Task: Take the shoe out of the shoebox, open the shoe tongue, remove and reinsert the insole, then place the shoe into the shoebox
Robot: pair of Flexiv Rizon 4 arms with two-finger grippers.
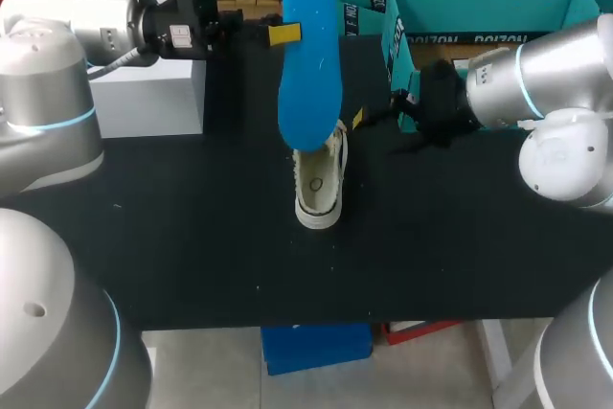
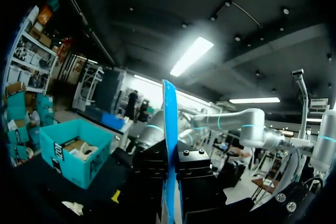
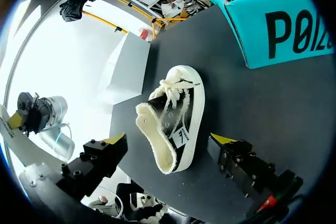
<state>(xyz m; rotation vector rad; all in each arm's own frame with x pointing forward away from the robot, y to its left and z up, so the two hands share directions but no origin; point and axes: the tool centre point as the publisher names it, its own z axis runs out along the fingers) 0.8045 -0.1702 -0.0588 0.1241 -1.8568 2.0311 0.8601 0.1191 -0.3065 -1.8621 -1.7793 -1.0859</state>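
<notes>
Overhead, the blue insole (image 1: 308, 55) hides the far finger of my left gripper (image 1: 280, 34). Only one yellow tip shows against the insole's face. My left wrist camera sees the insole edge-on, a thin strip clamped between the black finger blocks. It is held upright, above and just beyond the shoe (image 1: 321, 184), and covers the shoe's far end.

My right gripper (image 3: 169, 140) is a dark shape overhead. Its wrist camera shows the fingers spread wide to either side of the shoe, touching nothing.

The teal shoebox (image 1: 479, 7) stands open, beyond and right of the shoe. My right arm cuts off its near corner, and I cannot identify the pale contents.

The shoe is a black low-top with a white sole, white laces and a fuzzy pale lining. It stands on its sole on the black table (image 1: 192, 237), with a white box (image 1: 153, 98) to its left.
</notes>
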